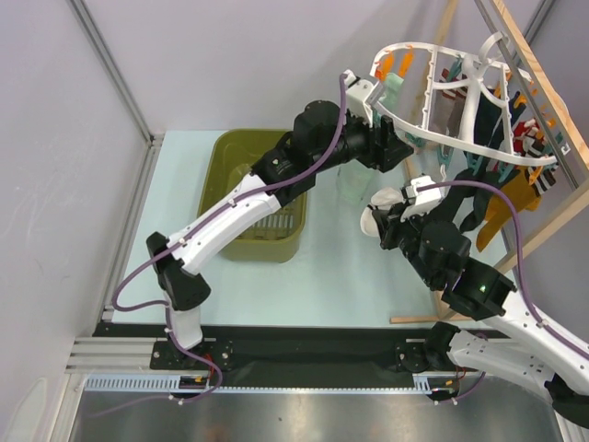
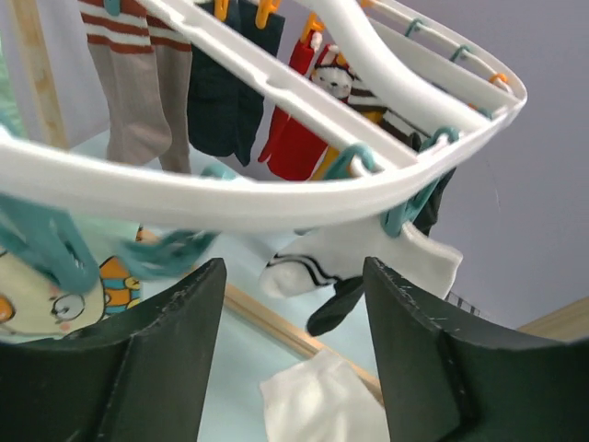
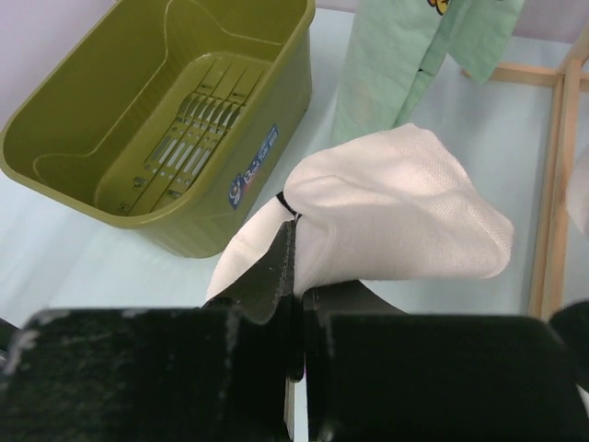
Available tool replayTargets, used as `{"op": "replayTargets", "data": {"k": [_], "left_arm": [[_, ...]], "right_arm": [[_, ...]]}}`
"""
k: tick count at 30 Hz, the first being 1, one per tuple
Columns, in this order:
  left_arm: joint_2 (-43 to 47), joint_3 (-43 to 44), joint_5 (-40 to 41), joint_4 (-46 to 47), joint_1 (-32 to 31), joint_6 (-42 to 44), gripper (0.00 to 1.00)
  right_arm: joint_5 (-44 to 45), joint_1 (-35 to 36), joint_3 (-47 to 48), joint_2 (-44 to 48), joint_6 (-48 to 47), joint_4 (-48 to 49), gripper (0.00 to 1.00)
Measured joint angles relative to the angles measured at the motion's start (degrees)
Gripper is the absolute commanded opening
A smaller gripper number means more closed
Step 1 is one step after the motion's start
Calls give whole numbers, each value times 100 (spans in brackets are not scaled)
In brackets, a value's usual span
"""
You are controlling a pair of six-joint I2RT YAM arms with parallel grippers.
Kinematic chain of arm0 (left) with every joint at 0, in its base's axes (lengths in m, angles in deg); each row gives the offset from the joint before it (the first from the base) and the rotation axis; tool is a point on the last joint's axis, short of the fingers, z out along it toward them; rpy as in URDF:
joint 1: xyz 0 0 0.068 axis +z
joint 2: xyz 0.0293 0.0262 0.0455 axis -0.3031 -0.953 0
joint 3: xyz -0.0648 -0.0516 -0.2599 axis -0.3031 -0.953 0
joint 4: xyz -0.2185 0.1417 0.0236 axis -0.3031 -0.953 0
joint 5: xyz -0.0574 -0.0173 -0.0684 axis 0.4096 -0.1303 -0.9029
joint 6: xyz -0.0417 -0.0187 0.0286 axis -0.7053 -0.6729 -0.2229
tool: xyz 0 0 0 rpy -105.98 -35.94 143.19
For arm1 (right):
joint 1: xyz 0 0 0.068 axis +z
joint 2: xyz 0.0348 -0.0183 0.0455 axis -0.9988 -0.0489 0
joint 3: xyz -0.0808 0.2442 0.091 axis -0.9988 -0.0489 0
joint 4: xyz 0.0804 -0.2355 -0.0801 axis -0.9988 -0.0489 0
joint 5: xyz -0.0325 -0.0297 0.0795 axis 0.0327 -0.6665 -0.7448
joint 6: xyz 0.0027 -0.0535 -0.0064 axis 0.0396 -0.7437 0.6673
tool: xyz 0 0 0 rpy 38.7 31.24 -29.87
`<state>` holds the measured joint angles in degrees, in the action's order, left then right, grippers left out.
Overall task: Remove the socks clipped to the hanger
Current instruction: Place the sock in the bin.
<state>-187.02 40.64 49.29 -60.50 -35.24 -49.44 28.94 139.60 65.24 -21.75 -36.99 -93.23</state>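
The white oval hanger (image 1: pixel 469 138) hangs at the upper right with its orange and teal pegs. Several socks stay clipped to it: red (image 2: pixel 299 138), black (image 2: pixel 225 101), brown-striped beige (image 2: pixel 138 83), black-striped white (image 2: pixel 368 253) and pale mint with a print (image 3: pixel 405 64). My left gripper (image 2: pixel 294 313) is open just below the hanger's rim (image 2: pixel 230 198), with nothing between its fingers. Lower down, my right gripper (image 3: pixel 296 249) is shut on a black-banded white sock (image 3: pixel 386 212), which hangs free of the hanger above the table.
An olive-green tub (image 1: pixel 258 198) stands left of both grippers, nothing showing inside it in the right wrist view. The light wooden rack (image 1: pixel 543 101) carries the hanger at the right, and its base bars (image 3: pixel 552 184) lie on the table.
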Motion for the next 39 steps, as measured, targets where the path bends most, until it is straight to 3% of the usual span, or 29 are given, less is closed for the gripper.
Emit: {"op": "replayTargets", "data": {"k": [11, 19, 23, 32, 37, 39], "left_arm": [[1469, -1620, 92, -168, 2, 133, 73], [3086, -4009, -704, 144, 57, 264, 75], [3097, -4513, -1268, 457, 57, 186, 75], [2774, -4553, -1687, 1080, 57, -111, 75], [2505, -4553, -1836, 1300, 57, -308, 63], [2387, -4553, -1919, 1384, 57, -439, 39]], "right_arm": [[-210, -2, 28, 199, 66, -81, 0], [-518, -2, 70, 442, 223, -103, 0], [-603, -2, 96, 470, 315, -120, 0], [-730, -2, 101, 470, 457, -122, 0], [-776, -2, 101, 463, 525, -120, 0], [-776, -2, 101, 459, 538, -127, 0]]}}
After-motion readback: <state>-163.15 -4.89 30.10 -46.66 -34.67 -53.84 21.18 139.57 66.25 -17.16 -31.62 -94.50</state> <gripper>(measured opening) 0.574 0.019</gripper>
